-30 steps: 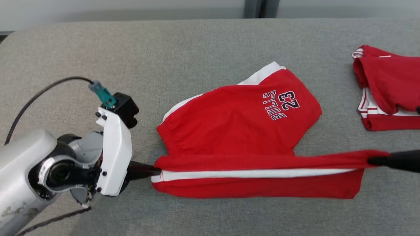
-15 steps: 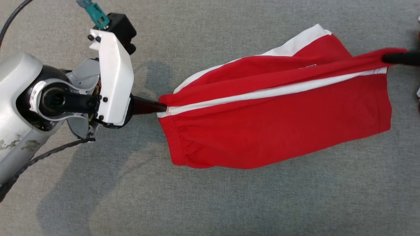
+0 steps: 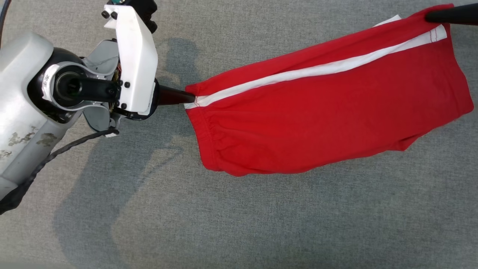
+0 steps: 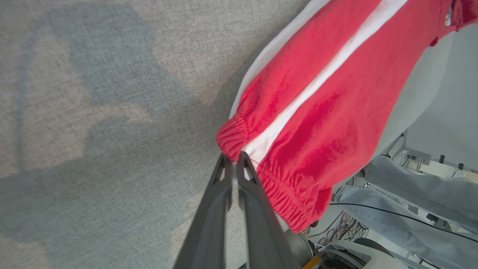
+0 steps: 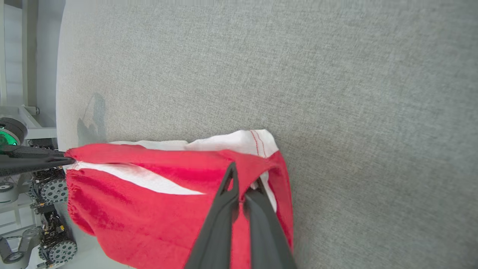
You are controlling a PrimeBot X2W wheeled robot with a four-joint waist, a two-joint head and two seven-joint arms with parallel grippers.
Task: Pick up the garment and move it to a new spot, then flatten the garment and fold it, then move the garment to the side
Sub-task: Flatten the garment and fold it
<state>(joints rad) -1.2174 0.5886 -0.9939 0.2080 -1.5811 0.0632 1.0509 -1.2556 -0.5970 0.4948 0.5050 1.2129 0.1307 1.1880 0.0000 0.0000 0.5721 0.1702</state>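
Note:
The garment [image 3: 321, 123] is a pair of red shorts with a white side stripe, lifted and stretched between both grippers above the grey table [image 3: 239, 216]. My left gripper [image 3: 188, 100] is shut on the elastic waistband corner [image 4: 239, 149]. At the upper right, my right gripper [image 3: 429, 16] is shut on the hem corner, the red cloth bunched at its tips [image 5: 242, 175]. The rest of the shorts hangs down below the taut striped edge.
The grey fabric table surface [image 5: 336, 74] spreads around and under the shorts. My left arm's shadow [image 3: 112, 179] falls on it at the lower left. Beyond the table edge, floor equipment and cables [image 4: 392, 209] are in sight.
The head camera has tilted down, so the second red garment and the table's far edge left the picture. Both grippers lowered the shorts, which are still over the table.

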